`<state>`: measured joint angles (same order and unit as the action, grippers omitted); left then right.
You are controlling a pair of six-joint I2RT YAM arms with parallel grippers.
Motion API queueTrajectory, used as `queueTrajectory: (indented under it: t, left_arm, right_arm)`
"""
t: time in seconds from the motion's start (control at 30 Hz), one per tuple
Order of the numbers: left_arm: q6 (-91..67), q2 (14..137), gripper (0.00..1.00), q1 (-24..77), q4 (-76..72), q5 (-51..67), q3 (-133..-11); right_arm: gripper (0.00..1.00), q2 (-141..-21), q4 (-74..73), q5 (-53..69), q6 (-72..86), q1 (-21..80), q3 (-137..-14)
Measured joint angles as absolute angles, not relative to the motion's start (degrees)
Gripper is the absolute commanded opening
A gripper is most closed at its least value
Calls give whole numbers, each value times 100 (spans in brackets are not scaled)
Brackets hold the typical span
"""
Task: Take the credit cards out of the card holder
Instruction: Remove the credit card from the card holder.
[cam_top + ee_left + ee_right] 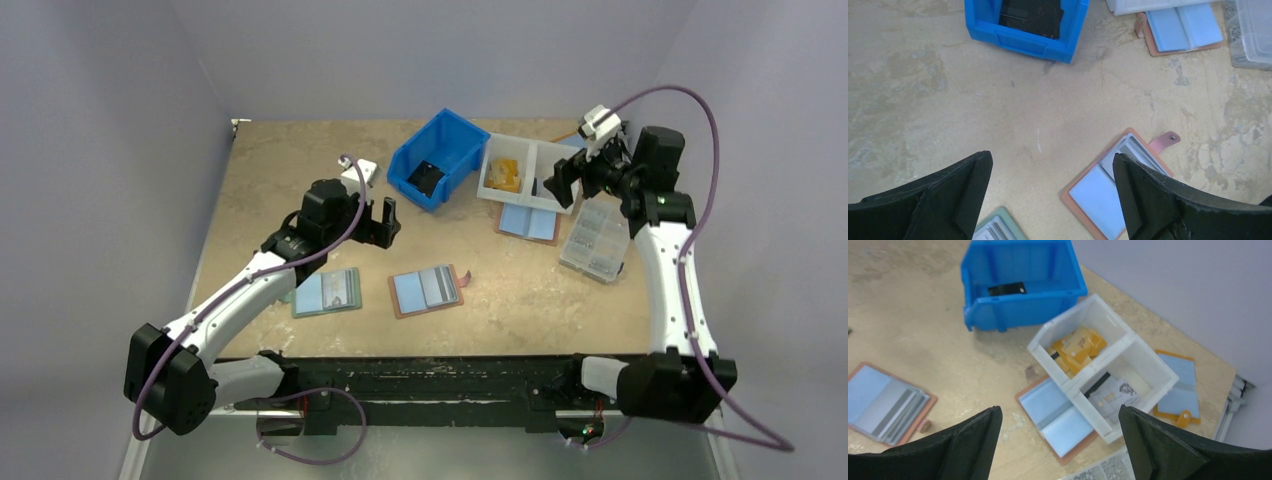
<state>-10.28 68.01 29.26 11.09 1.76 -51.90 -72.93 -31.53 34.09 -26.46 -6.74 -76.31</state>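
Looking at a mottled tan bench, with plain grey-lilac walls around it. Card holder lies open and flat, front-centre, blue lining up, grey cards in its right half, snap tab pointing right. Left pincer hangs above the bench behind-left of the holder, spread wide, nothing in it. Right pincer is wide too, empty, over the white two-bay tray, well apart from the holder. Around: blue bin at the back, green-edged holder just left, brown-edged folder in front of the tray, clear organiser box far right.
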Motion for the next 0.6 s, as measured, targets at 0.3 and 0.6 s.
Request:
queueTrajectory:
  t: [0.3,0.6]
  left_arm:
    - [-2141,6694,99,2926,731,891,-4558]
    - [-3667,5780,99,2926,-67,1378,-3828]
  right_arm:
    - [99,-5841,-2467,4530,-2482,-694,-6337]
    - [99,-5568,-1920,5511,-2161,-718,-5142]
